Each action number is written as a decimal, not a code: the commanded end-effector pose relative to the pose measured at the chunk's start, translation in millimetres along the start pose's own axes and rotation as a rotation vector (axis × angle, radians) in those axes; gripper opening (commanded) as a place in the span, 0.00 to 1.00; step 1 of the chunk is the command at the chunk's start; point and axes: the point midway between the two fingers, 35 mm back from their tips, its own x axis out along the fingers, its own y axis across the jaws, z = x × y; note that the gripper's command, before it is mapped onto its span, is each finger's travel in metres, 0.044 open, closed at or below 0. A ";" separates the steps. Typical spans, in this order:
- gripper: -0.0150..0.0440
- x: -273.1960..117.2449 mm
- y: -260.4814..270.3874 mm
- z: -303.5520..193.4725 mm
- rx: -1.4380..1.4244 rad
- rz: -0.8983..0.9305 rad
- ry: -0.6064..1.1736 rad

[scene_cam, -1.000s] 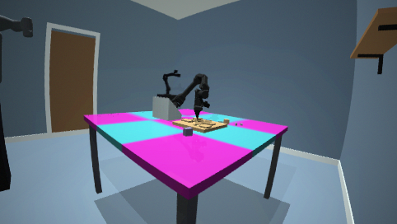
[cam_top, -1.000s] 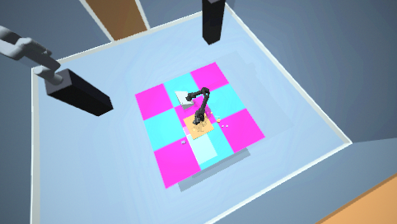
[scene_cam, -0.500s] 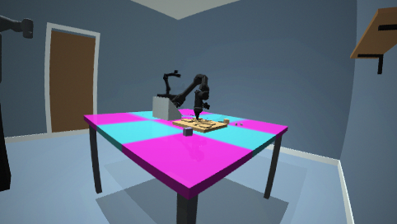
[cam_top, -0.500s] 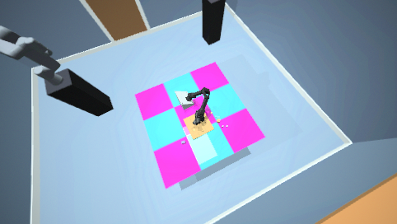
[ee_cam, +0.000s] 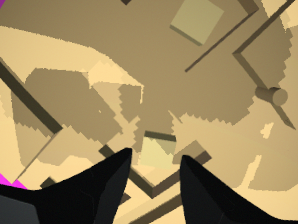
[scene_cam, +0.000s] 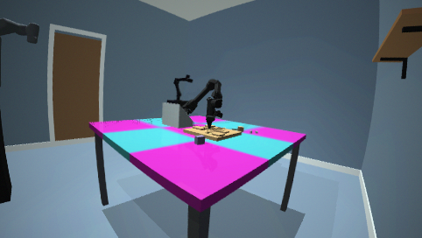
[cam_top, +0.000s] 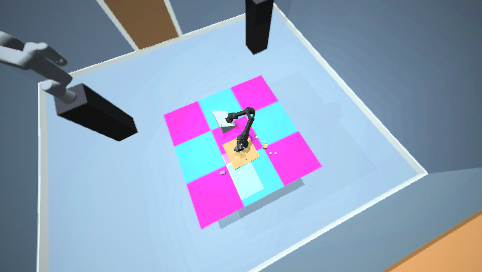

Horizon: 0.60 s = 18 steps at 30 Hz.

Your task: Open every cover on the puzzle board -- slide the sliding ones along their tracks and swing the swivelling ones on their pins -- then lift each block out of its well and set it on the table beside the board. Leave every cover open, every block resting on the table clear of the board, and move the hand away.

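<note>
The tan puzzle board (cam_top: 252, 158) (scene_cam: 228, 135) lies on the table. My gripper (cam_top: 240, 149) (scene_cam: 209, 127) (ee_cam: 156, 157) is partly open, low over it, with nothing held. A pale yellow block (ee_cam: 158, 151) shows between and just beyond the fingertips, with dark well edges around it. A second pale block (ee_cam: 199, 21) shows at the top of the wrist view. A round pin (ee_cam: 278, 96) stands at the right. Shadows hide how far each cover is open. A grey-purple block (cam_top: 223, 172) (scene_cam: 200, 140) and a tan block (cam_top: 265, 146) (scene_cam: 241, 129) rest on the table off the board.
Small pale pieces (cam_top: 270, 153) (scene_cam: 256, 131) lie on the table beyond the tan block. A grey wedge-shaped box (cam_top: 221, 119) (scene_cam: 172, 115) stands by the arm's base. A white rectangle (cam_top: 248, 185) lies at one side of the board.
</note>
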 end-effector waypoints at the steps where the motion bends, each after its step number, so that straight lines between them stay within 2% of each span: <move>1: 0.50 2.1 0.3 0.4 0.005 0.002 -0.004; 13: 0.50 11.6 0.4 0.5 0.005 0.003 -0.004; 18: 0.44 9.3 -0.3 0.5 -0.001 -0.001 -0.001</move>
